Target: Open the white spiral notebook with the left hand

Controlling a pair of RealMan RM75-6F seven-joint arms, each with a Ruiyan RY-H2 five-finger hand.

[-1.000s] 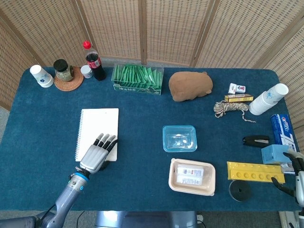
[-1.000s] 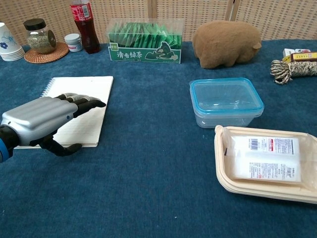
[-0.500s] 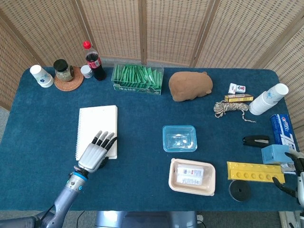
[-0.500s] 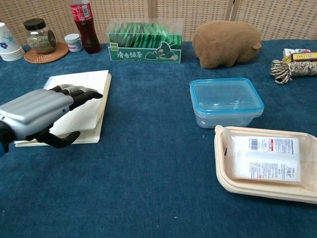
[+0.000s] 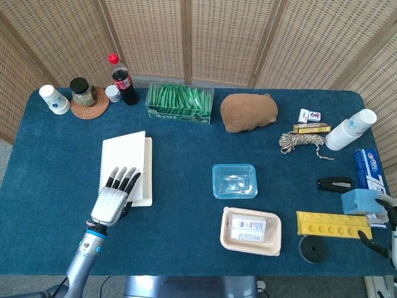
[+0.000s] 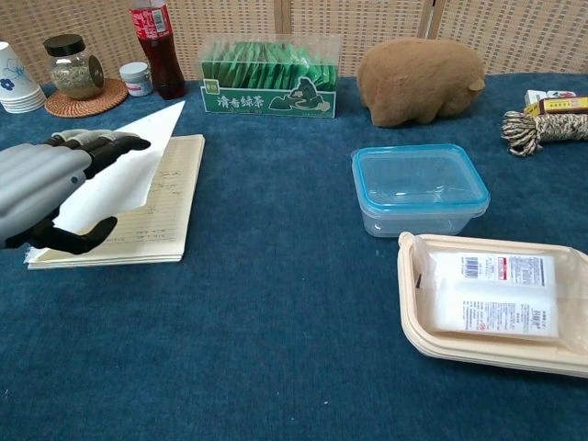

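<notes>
At the table's left front, we saw the left hand pinching the white cover of the spiral notebook, thumb beneath and fingers on top, the cover tilted up off the lined pages. Beyond the notebook stood a green tea box. We saw the right hand open and empty at the far right edge

Bare blue table lay at 3 o'clock of the notebook, as far as the clear container. At 12 o'clock, the green tea box and cola bottle stood well apart from it.
</notes>
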